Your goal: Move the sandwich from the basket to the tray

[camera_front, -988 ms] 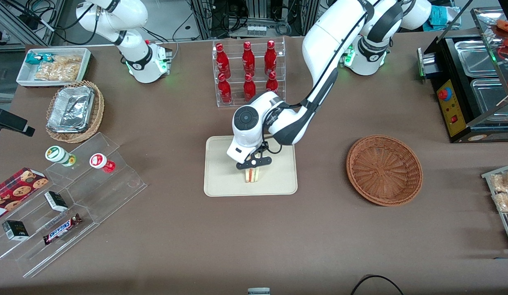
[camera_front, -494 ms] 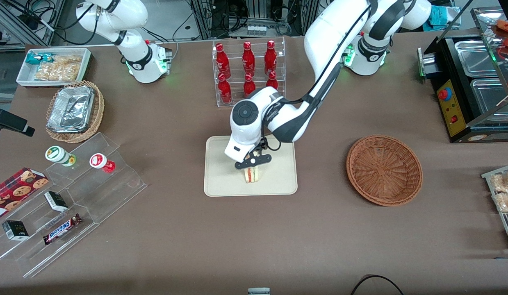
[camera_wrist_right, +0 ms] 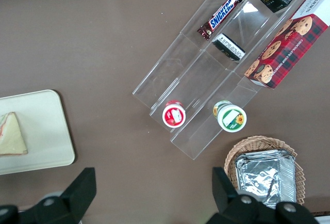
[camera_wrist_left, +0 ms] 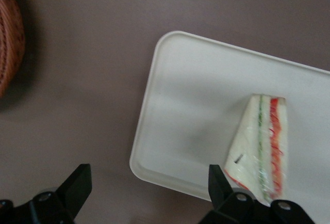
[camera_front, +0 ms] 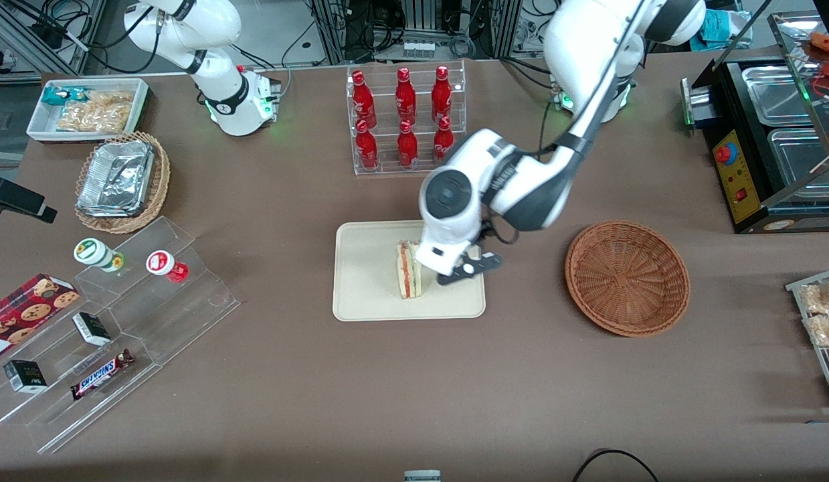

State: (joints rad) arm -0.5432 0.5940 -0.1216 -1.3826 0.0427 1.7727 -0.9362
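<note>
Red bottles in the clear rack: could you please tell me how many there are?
6, in the rack farther from the camera than the tray: three in an upper row, three below. The arm hides none. The hand hangs open above the tray.

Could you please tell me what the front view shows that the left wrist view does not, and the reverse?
Only the front view shows the rack of red bottles and the gripper from outside, raised above the tray's edge, nearer the basket. Only the left wrist view shows its fingers spread open and empty. Both show the sandwich lying on the tray and the empty basket.
</note>
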